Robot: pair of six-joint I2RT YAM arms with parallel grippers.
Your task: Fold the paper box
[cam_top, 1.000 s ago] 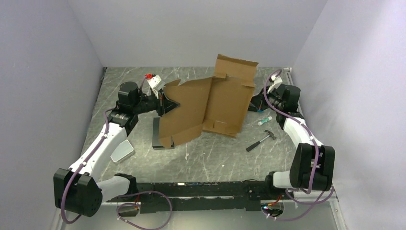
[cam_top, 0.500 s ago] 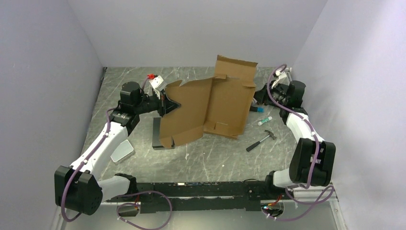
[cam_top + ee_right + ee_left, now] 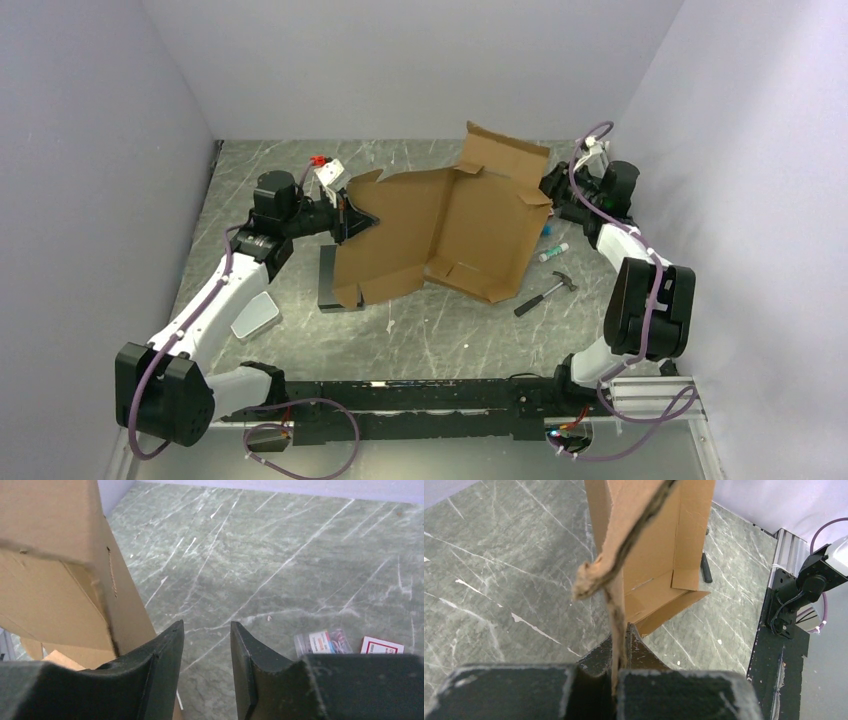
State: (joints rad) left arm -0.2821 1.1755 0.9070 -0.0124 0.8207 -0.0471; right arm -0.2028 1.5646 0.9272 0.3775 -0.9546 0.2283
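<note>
The paper box (image 3: pixel 450 225) is a brown cardboard sheet lying partly opened out mid-table, its left panel raised and a rear flap (image 3: pixel 505 152) standing up. My left gripper (image 3: pixel 348 215) is shut on the box's left edge. In the left wrist view, that gripper (image 3: pixel 622 632) pinches the thin cardboard edge (image 3: pixel 616 605) between its jaws. My right gripper (image 3: pixel 553 188) sits just off the box's right rear corner. In the right wrist view it (image 3: pixel 206 627) is open, with only bare table between its fingers, and the cardboard (image 3: pixel 55 580) stands just to its left.
A hammer (image 3: pixel 545 293) and a marker (image 3: pixel 553 252) lie right of the box. A black block (image 3: pixel 328 285) pokes out under its left panel. A grey tin (image 3: pixel 255 315) lies near the left arm. Small packets (image 3: pixel 320 642) lie on the table beyond the right fingers.
My right gripper has opened, let go of the box's right side and drawn back toward the far right. The box's right half has dropped lower and spread rightward. The left grip is unchanged.
</note>
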